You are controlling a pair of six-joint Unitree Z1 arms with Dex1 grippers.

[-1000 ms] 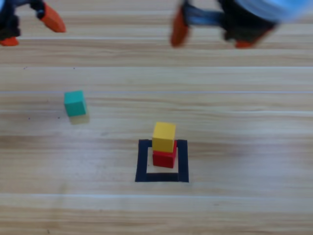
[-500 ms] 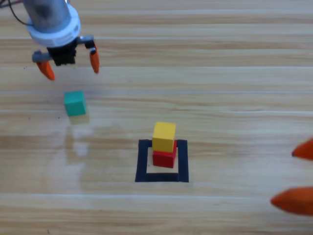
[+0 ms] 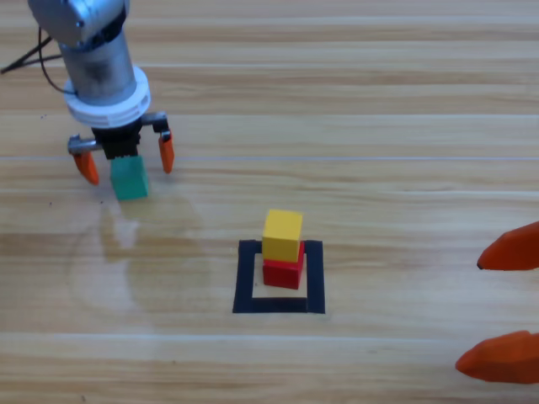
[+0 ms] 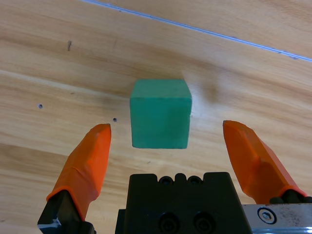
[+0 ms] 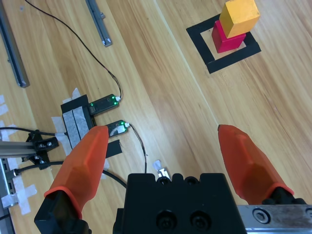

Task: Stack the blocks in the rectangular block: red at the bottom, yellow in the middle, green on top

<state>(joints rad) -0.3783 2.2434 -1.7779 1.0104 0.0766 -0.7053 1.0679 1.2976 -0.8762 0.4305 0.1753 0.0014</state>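
The left gripper [image 3: 125,160] stands over the green cube [image 3: 130,178] at the left of the table [image 3: 379,126], its orange jaws spread wide with one on either side of the cube and neither touching it. In the left wrist view the green cube [image 4: 160,120] sits flat on the wood, centred in the gap between the two jaws, with bare table showing on both sides of it.

Toward the middle of the table, the yellow cube [image 3: 282,235] rests on top of the red cube [image 3: 283,272], a little askew on it. That pair stands inside the black tape square [image 3: 244,278], toward its far edge.

The right gripper [image 3: 503,303] waits at the right edge, near side, jaws spread apart and holding nothing. Its wrist view looks back across the table at the yellow-on-red stack [image 5: 234,25] and some cables [image 5: 105,73] and taped electronics [image 5: 90,114] beyond.
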